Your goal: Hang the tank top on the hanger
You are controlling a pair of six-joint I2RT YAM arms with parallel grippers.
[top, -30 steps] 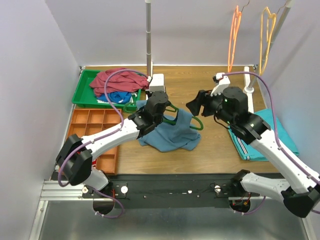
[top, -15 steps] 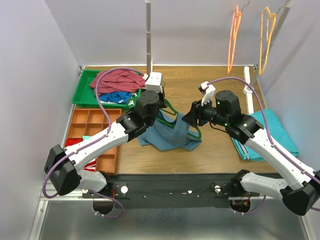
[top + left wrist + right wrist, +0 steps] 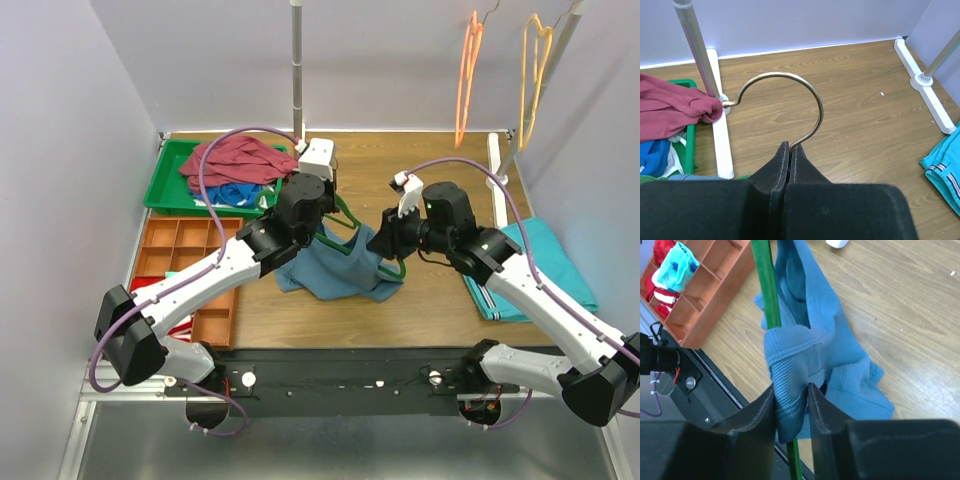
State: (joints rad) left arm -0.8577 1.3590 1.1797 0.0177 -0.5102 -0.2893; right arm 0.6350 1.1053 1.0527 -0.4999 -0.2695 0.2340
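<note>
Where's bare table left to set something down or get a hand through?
Back centre: bare wood between the rack pole and the white rack foot. Front: a strip between the tank top and the near edge of the table. Crowded: left side, green tray and orange organizer; centre, around the hanger; right, teal cloth.

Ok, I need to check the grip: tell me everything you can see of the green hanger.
The hanger is thin, dark green and plastic-looking, with a brass-coloured metal hook. The shut left pincer clamps the hook's stem. One green arm runs through the blue tank top, which bunches around it.
</note>
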